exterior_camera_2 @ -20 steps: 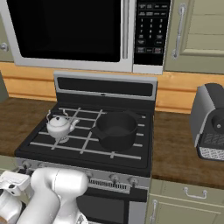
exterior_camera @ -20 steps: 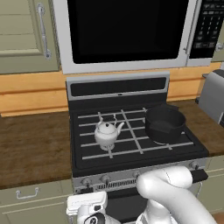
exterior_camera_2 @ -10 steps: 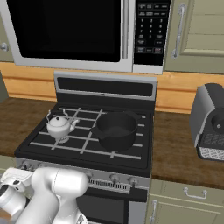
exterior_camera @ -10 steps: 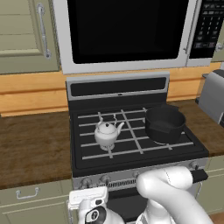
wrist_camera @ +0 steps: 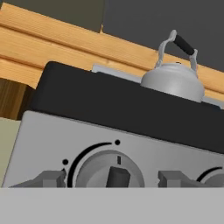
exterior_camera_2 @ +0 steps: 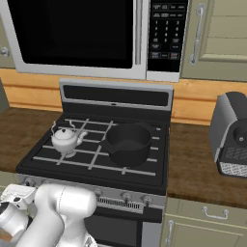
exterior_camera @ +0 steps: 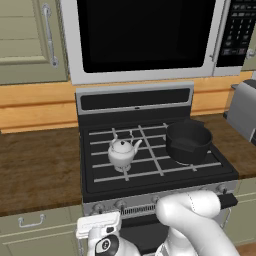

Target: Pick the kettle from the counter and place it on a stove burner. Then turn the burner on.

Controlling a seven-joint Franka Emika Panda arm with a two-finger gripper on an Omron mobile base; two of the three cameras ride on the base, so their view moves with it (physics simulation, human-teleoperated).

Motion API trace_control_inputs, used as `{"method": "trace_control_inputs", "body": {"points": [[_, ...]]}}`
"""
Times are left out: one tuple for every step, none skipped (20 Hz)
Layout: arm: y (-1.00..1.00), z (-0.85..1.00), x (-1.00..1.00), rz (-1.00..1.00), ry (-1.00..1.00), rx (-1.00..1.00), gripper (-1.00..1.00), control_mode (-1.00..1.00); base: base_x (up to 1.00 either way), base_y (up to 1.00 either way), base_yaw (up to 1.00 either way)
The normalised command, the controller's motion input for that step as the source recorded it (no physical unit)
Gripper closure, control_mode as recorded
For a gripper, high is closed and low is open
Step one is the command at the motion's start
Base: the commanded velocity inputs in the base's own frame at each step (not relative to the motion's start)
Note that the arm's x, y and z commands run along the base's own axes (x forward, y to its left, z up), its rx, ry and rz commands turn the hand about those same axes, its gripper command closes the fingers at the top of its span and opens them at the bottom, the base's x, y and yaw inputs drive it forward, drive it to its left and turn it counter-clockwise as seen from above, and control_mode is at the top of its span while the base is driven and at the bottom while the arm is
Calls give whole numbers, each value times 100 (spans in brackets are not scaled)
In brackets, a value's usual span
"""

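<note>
The white-silver kettle [exterior_camera: 122,152] stands upright on the front-left burner of the black stove [exterior_camera: 105,183]; it also shows in the right base view [exterior_camera_2: 66,138] and, in the hand view, kettle [wrist_camera: 173,79] sits above the stove's front edge. My gripper [wrist_camera: 111,179] is open, low in front of the stove's control panel. Its fingertips [wrist_camera: 48,178] sit on either side of the leftmost knob [wrist_camera: 116,173], apart from it. The hand's white body [exterior_camera: 98,229] hangs just below the knob row. The brown wood counter [exterior_camera: 35,165] lies left of the stove.
A large black pot [exterior_camera: 189,142] occupies the right burners beside the kettle. A second knob [wrist_camera: 212,177] sits to the right of the first. A microwave [exterior_camera: 145,35] hangs above the stove. A grey appliance [exterior_camera_2: 231,135] stands on the right counter. Cabinet drawers [exterior_camera: 30,220] flank the stove.
The hand has risen slightly toward the knob row at the stove's front. The kettle and the pot have not moved.
</note>
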Motion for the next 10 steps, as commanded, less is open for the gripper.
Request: {"method": "trace_control_inputs", "body": {"points": [[0, 0, 0, 0, 0, 0, 100, -100, 0, 0, 0], [0, 0, 0, 0, 0, 0, 100, -100, 0, 0, 0], [0, 0, 0, 0, 0, 0, 100, -100, 0, 0, 0], [0, 0, 0, 0, 0, 0, 100, -100, 0, 0, 0], [0, 0, 0, 0, 0, -4, 100, -100, 0, 0, 0], [0, 0, 0, 0, 1, -11, 100, -100, 0, 0, 0], [0, 0, 0, 0, 6, -16, 100, -100, 0, 0, 0], [0, 0, 0, 0, 12, -23, 100, -100, 0, 0, 0], [4, 0, 0, 0, 20, -27, 100, -100, 0, 0, 0], [5, 0, 0, 0, 23, -30, 100, -100, 0, 0, 0]]}}
